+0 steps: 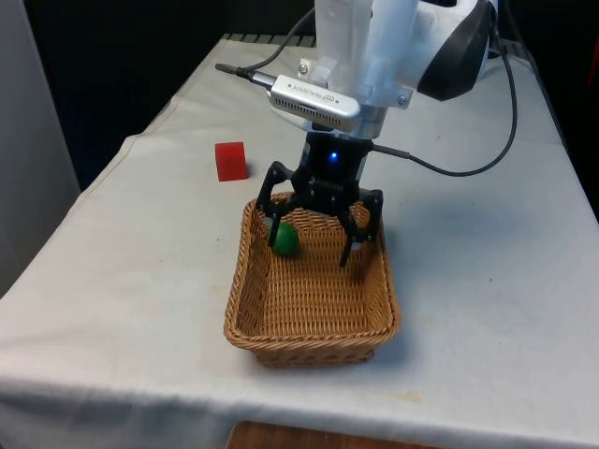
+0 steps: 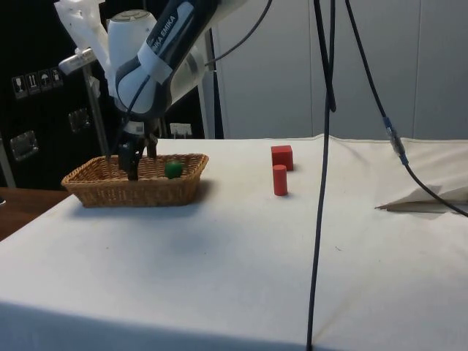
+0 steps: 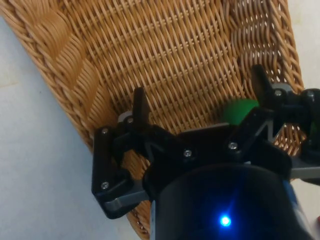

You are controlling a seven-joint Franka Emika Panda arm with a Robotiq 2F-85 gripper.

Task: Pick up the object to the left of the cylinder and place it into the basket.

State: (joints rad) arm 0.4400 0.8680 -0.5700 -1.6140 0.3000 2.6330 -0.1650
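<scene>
White-clothed table: green ball lies in wicker basket, claw open and empty above; we should lift straight up, clearing the rim.

Even indoor light, soft shadows

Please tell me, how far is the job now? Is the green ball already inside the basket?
Done: the green ball lies inside the wicker basket, near its far end. In hand: the gripper hangs open over the basket, holding nothing. Left: only lifting the arm clear. The red cylinder and red cube stand outside on the cloth.
</scene>
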